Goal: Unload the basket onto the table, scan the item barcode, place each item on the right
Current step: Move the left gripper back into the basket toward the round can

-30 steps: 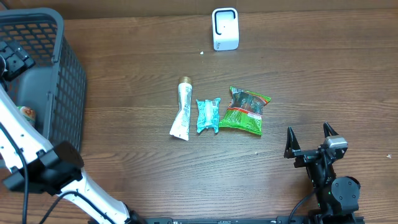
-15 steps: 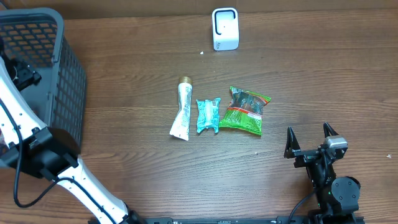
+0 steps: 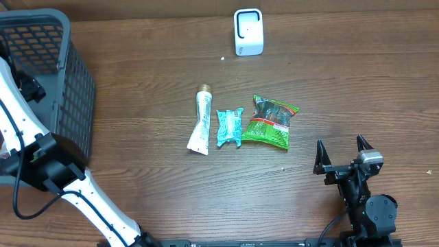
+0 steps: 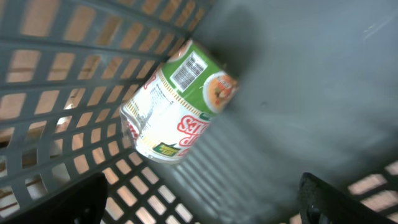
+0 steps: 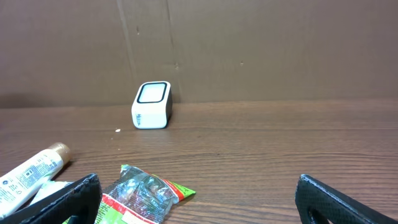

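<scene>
Noodle cup lies on its side on the floor of the grey mesh basket, pressed into the corner where the lattice wall meets the floor. It is directly below the left claw, whose fingers are spread wide with nothing between them. The cup has a white body with red lettering, a green band at one end and an orange food picture. Its black barcode sits on a white patch in the green band, facing up toward the wrist camera. The basket walls close it in on the near sides.

At the front of the worktop the right claw stands spread and empty. Beyond it, side by side, lie a green snack packet, a teal sachet and a white tube. The white scanner stands farthest back.
</scene>
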{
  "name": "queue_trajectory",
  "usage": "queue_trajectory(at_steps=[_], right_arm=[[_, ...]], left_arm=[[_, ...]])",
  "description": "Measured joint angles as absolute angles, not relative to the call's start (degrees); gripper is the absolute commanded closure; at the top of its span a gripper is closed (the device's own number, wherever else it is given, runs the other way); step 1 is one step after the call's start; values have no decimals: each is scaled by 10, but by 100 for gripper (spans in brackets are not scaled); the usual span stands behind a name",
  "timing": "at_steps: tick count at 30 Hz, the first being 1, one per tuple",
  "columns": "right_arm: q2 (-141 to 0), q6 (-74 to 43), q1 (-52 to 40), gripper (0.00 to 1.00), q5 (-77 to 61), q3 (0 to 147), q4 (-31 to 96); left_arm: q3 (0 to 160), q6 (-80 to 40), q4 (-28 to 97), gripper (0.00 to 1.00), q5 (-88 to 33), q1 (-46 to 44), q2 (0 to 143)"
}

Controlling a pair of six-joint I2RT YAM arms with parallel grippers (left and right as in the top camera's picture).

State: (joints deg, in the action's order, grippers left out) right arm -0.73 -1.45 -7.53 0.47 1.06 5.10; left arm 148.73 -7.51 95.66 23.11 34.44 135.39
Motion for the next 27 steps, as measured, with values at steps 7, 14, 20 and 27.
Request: queue_trajectory(at_steps=[7, 14, 20, 27], right_arm=[[-7, -15, -76, 0, 5, 11, 51], [-7, -15, -76, 0, 5, 11, 51], [-7, -15, -75, 0, 5, 11, 51], [-7, -15, -75, 0, 5, 11, 51]], left_arm=[[1448, -56, 960, 18, 260, 369, 1387], [1407, -43, 915, 18, 277, 391, 1388], [1348, -3, 853, 21, 283, 394, 1388], [1294, 43, 797, 21, 293, 390, 1388]])
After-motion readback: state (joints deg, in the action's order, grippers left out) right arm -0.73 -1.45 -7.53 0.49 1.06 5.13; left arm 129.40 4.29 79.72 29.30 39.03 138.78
